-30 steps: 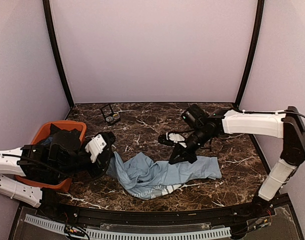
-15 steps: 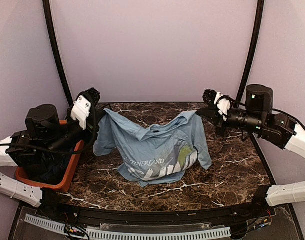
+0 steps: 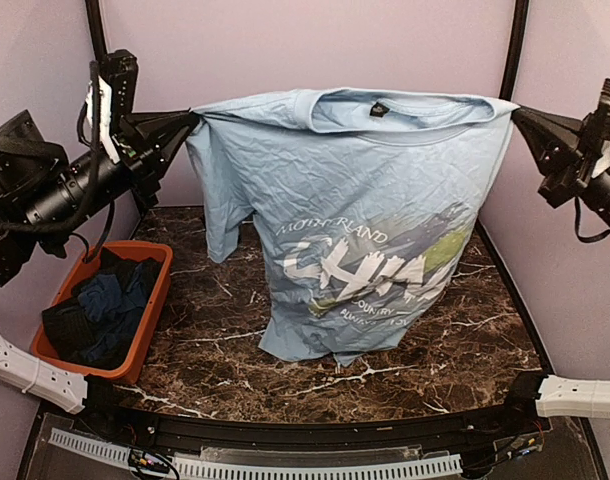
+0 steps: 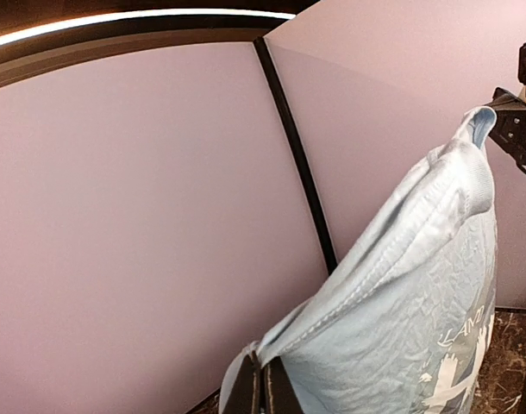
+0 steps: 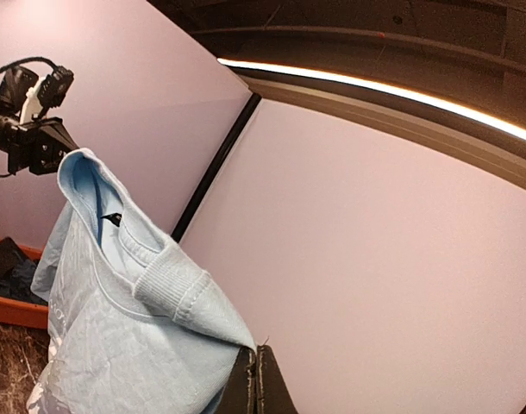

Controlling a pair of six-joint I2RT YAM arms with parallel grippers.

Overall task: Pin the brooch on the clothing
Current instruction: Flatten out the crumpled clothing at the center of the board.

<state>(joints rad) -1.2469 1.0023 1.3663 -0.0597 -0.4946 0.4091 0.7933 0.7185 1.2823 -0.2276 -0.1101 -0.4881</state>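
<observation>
The clothing [image 3: 355, 200], a light blue T-shirt with white "CHINA" lettering, hangs stretched high above the table, chest print facing the camera. My left gripper [image 3: 192, 120] is shut on its left shoulder, seen up close as the clothing [image 4: 401, 319] pinched at the left gripper [image 4: 261, 379]. On the other side, my right gripper [image 3: 515, 112] is shut on the right shoulder; its wrist view shows the clothing [image 5: 134, 319] ending at the right gripper [image 5: 256, 362]. The hem hangs just above the marble. The brooch is out of view.
An orange bin [image 3: 157, 290] of dark blue garments [image 3: 100, 310] stands at the table's left edge. Black corner posts [image 3: 97, 40] frame the pink walls. The hanging shirt hides the back of the marble table [image 3: 215, 330].
Both arms have risen high and spread apart, lifting the shirt from a heap on the table to hanging stretched by its shoulders. The small case at the back is now hidden.
</observation>
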